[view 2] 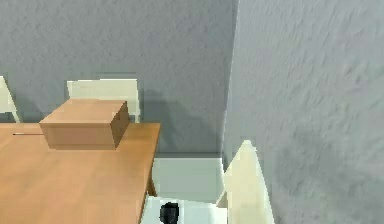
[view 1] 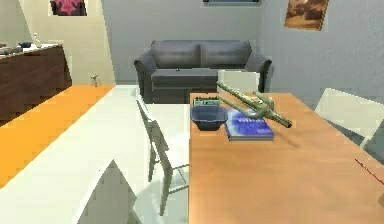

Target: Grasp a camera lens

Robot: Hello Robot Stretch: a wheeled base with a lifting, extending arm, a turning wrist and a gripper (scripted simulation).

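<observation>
Chair seat (view 2: 200, 210) beside the table (view 2: 70, 180) bears a small dark thing (view 2: 170, 212), perhaps the lens; claw's state I cannot tell

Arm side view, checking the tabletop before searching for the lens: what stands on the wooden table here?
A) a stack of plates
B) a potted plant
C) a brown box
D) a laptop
C: a plain brown box stands on the wooden table near its far corner.
</observation>
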